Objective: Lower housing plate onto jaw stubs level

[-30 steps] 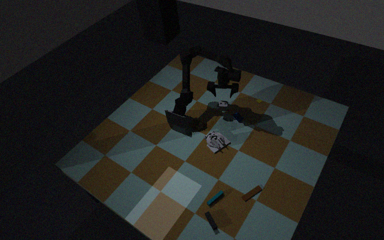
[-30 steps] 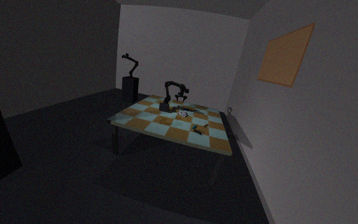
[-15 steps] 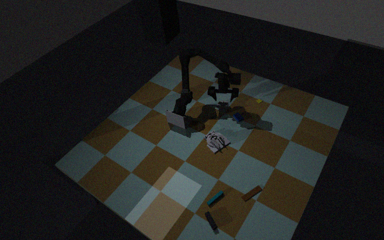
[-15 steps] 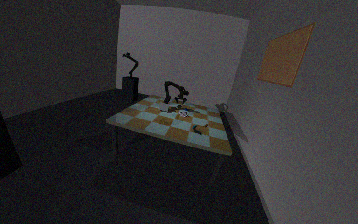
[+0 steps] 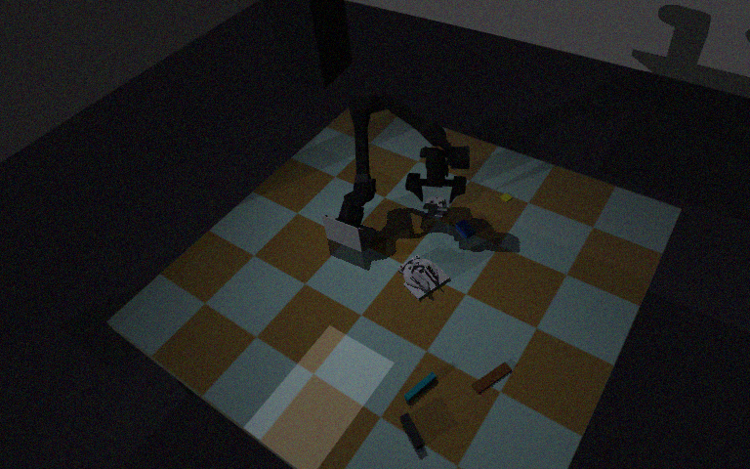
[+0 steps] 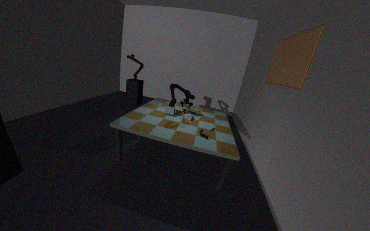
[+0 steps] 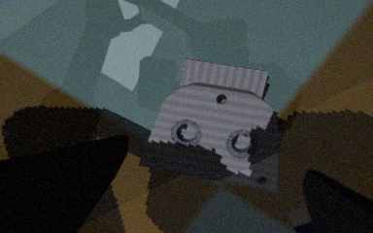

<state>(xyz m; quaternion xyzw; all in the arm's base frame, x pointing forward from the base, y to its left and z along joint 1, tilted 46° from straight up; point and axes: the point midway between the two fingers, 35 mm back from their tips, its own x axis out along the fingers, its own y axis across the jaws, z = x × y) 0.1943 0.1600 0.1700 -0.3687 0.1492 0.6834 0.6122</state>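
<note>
The housing plate (image 7: 209, 109) (image 5: 437, 203) is a pale, rounded plate with two ringed holes and small round holes; a pale raised strip shows along its upper edge in the wrist view. My gripper (image 7: 218, 155) (image 5: 437, 197) (image 6: 186, 108) is wide open above it, with one finger out to each side and nothing held. The pale jaw assembly (image 5: 423, 275) (image 6: 189, 117) lies apart, nearer the top camera, with dark shapes across its top. Its jaws, pins and stubs are too small and dark to tell apart. Finger shadows cover the plate's lower part in the wrist view.
A blue block (image 5: 465, 229) (image 6: 192, 112) lies near my gripper, and a yellow piece (image 5: 506, 197) is beyond it. Teal (image 5: 420, 387), brown (image 5: 491, 378) and dark grey (image 5: 413, 435) bars lie farther off. A pale panel (image 5: 344, 234) (image 6: 169, 110) stands by the arm's base.
</note>
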